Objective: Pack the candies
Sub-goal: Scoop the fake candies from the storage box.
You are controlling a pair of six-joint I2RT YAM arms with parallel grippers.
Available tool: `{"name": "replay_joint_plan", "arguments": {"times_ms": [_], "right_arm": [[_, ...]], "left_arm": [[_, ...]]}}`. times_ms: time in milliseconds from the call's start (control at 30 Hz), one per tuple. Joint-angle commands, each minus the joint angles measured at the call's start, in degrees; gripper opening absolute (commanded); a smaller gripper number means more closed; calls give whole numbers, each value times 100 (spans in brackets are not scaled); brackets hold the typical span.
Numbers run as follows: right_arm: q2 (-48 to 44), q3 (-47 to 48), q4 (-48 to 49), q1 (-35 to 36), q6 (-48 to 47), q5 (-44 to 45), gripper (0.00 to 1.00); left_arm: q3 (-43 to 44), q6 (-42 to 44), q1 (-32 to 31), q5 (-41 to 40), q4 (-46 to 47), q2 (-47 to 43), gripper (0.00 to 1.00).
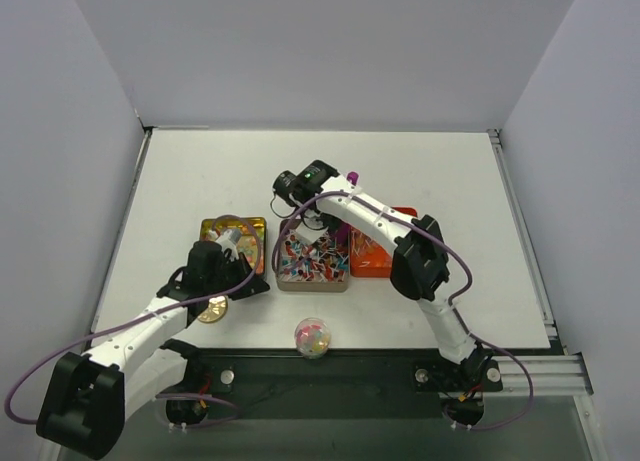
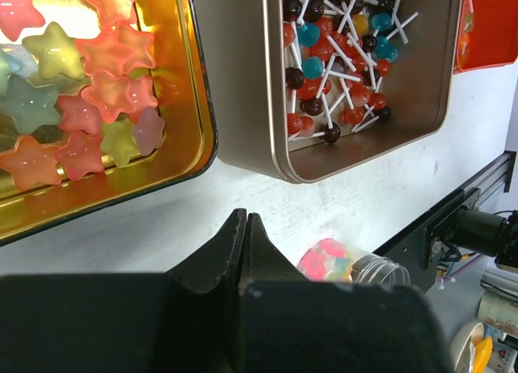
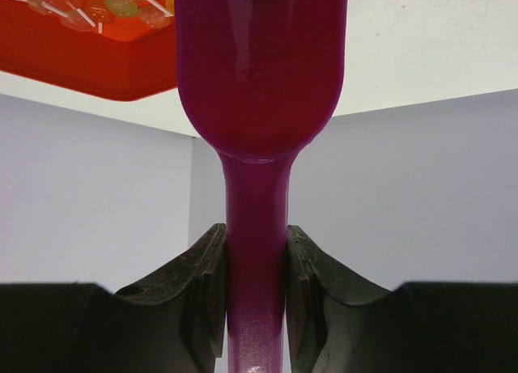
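Left wrist view is showing the candies [image 2: 332,57] filling a bronze rectangular metal tin [image 2: 235,65], beside star-shaped jellies [image 2: 81,82] in a gold tin [image 2: 190,106] on the white desk [image 2: 121,219]. Left jaws are sitting shut and empty; right jaws are clamping the handle of a purple plastic scoop [image 3: 259,65]

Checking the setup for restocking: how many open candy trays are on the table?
3: a gold tray of star candies on the left, a tan tray of lollipops in the middle, an orange tray on the right. None seems hidden.
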Motion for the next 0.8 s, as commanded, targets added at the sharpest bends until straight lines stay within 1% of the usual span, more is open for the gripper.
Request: {"name": "replay_joint_plan", "arguments": {"times_ms": [0, 133, 167, 300, 533, 700, 767], "right_arm": [[88, -170, -375, 189, 578, 639, 0], [1, -311, -515, 356, 851, 331, 0], [0, -285, -586, 383, 930, 217, 0], [-79, -293, -789, 480, 1273, -231, 0], [-158, -346, -850, 436, 1703, -530, 0], [-228, -320, -737, 348, 1836, -1049, 0], [-324, -530, -596, 295, 1766, -1242, 0]], "left_arm": [[-61, 62, -58, -37, 444, -55, 0], [-123, 80, -119, -2, 506, -3, 0], [-123, 97, -128, 6, 688, 6, 0], [-158, 80, -163, -55, 699, 59, 0], [-228, -25, -251, -81, 945, 366, 0], [-246, -43, -365, -29, 1147, 603, 0], [-246, -34, -427, -46, 1270, 744, 0]]}}
